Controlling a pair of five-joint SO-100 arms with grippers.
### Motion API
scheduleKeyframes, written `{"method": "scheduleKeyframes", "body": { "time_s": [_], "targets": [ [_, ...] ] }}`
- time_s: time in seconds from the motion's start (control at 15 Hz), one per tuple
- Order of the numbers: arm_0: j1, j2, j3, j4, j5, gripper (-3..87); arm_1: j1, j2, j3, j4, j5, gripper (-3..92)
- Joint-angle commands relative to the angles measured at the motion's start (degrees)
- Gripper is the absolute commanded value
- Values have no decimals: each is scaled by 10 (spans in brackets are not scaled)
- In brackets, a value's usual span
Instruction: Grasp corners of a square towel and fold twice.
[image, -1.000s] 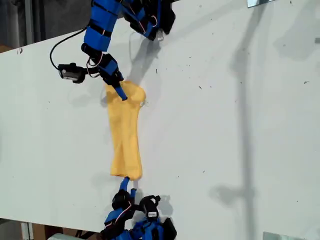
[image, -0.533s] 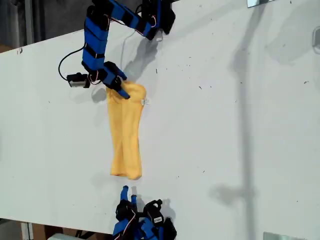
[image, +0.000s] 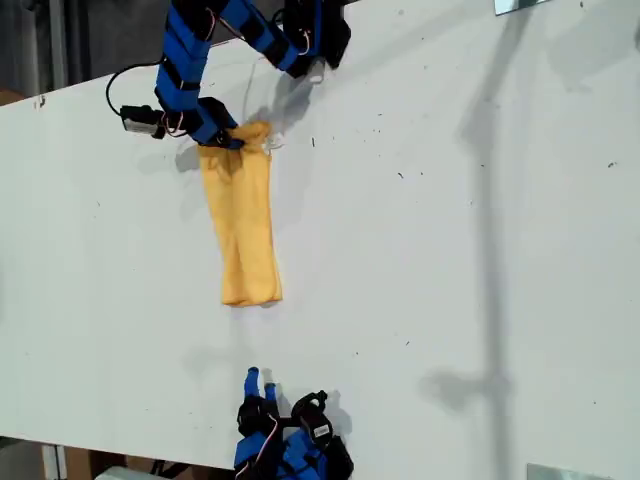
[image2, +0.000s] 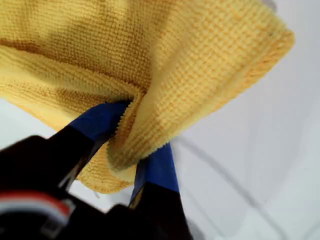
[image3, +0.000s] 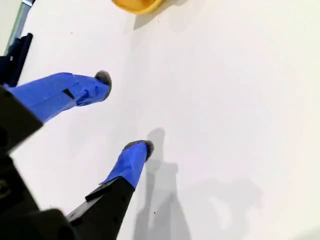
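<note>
My first pincer is clamped on the far end of the towel, with bunched cloth squeezed between its two blue fingers. In the exterior view this arm stands at the far left of the bench, and the towel hangs from its grip as a long narrow strip running toward the near edge. My second pincer stands apart and empty over bare bench, its jaws spread, well short of the towel's near end, which only just shows in its wrist view.

To do this step well, I judge the first pincer should keep its hold firm and low, so the strip lies flat rather than twisting. The second pincer should reach the near end, find both layers at a corner, and close on them together. A grip on one layer alone would likely pull the fold open.

The towel is a soft yellow-orange microfibre, already doubled lengthwise into a band with a shallow crease down its middle. Its near end is rounded and rests on the bench. A small pale speck by the gripped end may be the tag, though it is too small to be sure. The weave looks fine and plush.
</note>
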Motion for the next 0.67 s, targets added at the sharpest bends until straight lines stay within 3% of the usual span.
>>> {"method": "scheduleKeyframes", "body": {
  "time_s": [0.0, 0.13, 0.27, 0.6],
  "targets": [
    [12, 11, 9, -9, -4, 217, 33, 102, 52, -7, 11, -1],
    [5, 23, 15, -7, -2, 217, 15, 193, 43, 31, 31, -1],
    [2, 41, 23, -4, 3, 216, -57, 255, -30, 72, 47, -1],
    [7, 48, 27, -3, 4, 213, -211, 70, -308, 64, 27, -1]
  ]
}}
